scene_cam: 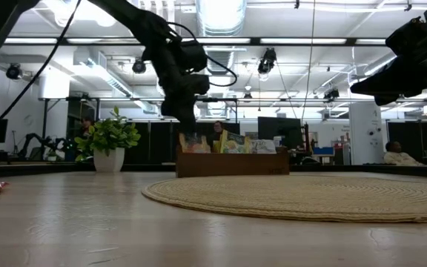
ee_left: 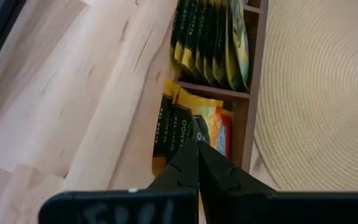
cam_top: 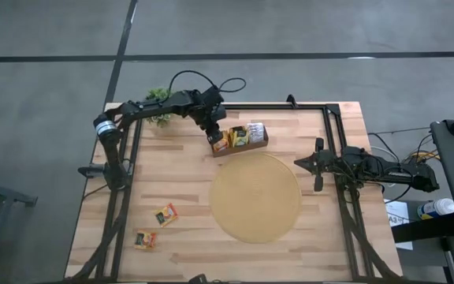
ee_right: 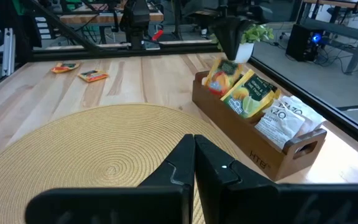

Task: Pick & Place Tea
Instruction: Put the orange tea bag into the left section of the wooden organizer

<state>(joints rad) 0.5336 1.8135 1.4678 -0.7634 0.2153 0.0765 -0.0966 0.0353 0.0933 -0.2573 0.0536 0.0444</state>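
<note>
Overhead, everything is placed against the round mat (cam_top: 255, 197). Well left of the mat, two orange sachets (cam_top: 165, 214) lie flat on the table (cam_top: 180, 166), one nearer the front edge than the other. A potted plant (cam_top: 158, 99) stands at the back edge, far left of the mat. The left gripper (cam_top: 216, 139) hangs over the left end of the tray (cam_top: 241, 147), which sits just behind the mat; its fingers are pressed together and hold nothing, the tips poised right above the orange sachets standing in that end slot (ee_left: 213, 127). Yellow-green sachets (ee_left: 211, 38) fill the middle slot, and white ones (ee_right: 286, 120) the right-hand slot, all upright on edge. The right gripper (cam_top: 299, 162) waits just off the mat's right rim, above the table, its fingers likewise shut together and empty, pointing across the mat toward the tray.
</note>
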